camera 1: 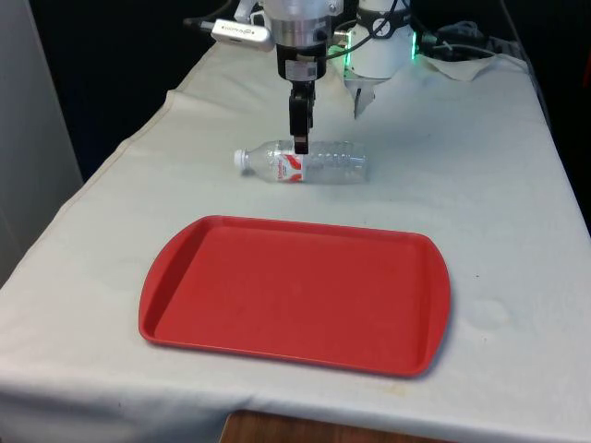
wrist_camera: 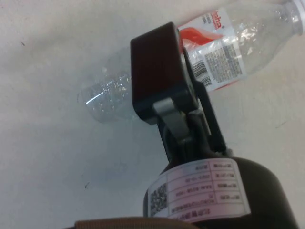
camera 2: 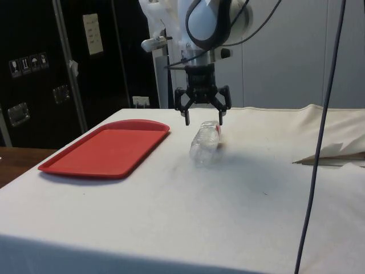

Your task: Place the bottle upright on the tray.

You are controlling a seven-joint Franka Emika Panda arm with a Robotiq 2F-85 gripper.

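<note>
Bottle still flat, pincer poised to grasp

Bottle [camera 1: 305, 162] lies on its side on the white-clothed worktop [camera 1: 480, 185], clear plastic with a red-and-white label and a white cap pointing toward the front view's left. It sits just beyond the far edge of the red tray [camera 1: 295, 295], apart from it and not touching.

Above the bottle's middle hangs the pincer [camera 2: 202, 116], its fingers spread wide and gripping nothing; in the side view one fingertip drops on each side of the bottle's body, straddling it. In the front view the near finger [camera 1: 298, 125] reaches down to the label.

Judged from this, the step in hand is the approach to the grasp. The next move calls for a little more descent and a firm closure around the label, without crushing the thin plastic. After that the bottle must be lifted, turned so its base faces down, carried over the tray and set standing there.
</note>
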